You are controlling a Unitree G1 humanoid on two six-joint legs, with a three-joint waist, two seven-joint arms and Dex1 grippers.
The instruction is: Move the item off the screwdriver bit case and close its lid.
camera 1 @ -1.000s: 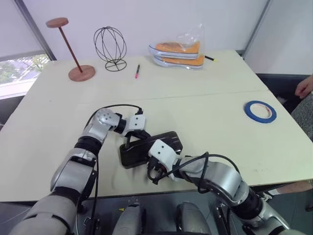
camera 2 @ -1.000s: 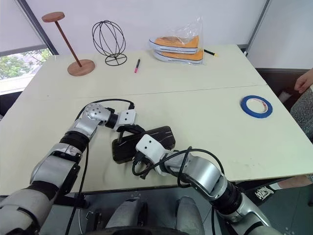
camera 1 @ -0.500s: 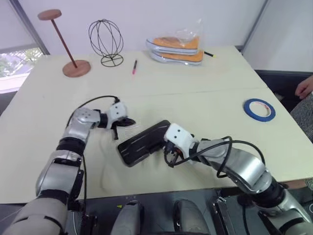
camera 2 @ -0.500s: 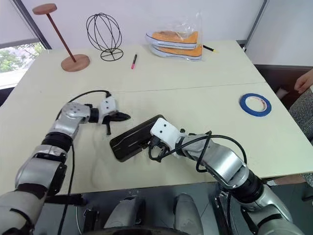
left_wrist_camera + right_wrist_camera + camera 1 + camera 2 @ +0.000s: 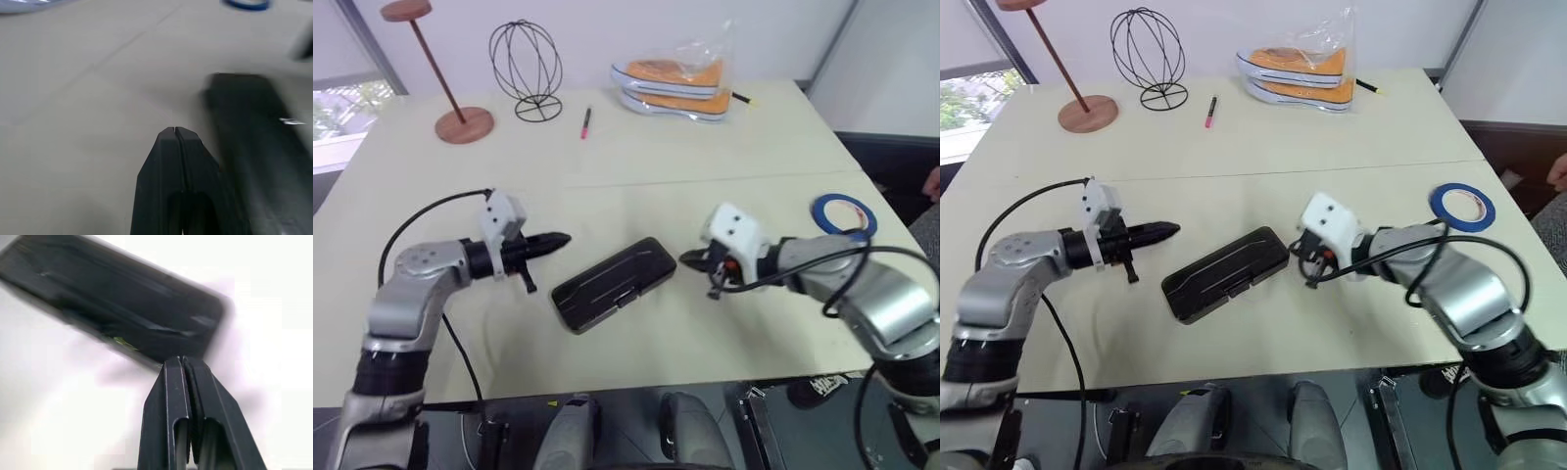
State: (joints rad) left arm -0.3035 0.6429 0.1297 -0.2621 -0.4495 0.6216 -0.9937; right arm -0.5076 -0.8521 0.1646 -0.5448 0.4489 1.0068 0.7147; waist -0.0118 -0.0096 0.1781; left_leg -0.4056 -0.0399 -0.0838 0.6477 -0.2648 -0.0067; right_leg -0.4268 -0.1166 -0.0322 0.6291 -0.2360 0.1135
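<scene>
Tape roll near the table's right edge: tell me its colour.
Blue, with a pale inner ring. The tape roll shows best in the right eye view.

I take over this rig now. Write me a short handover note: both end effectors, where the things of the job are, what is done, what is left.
Left end effector: shut, empty, off the case's left end, not touching it.
Right end effector: shut, empty, just off the case's right end.
Case: flat on the table between the two arms, lid down over it.
Tape: flat on the table far to the right, well clear of the case.
Done: tape is off the case; lid looks closed.
Left: whether the latch has caught cannot be seen; check it. Otherwise nothing obvious remains.
</scene>
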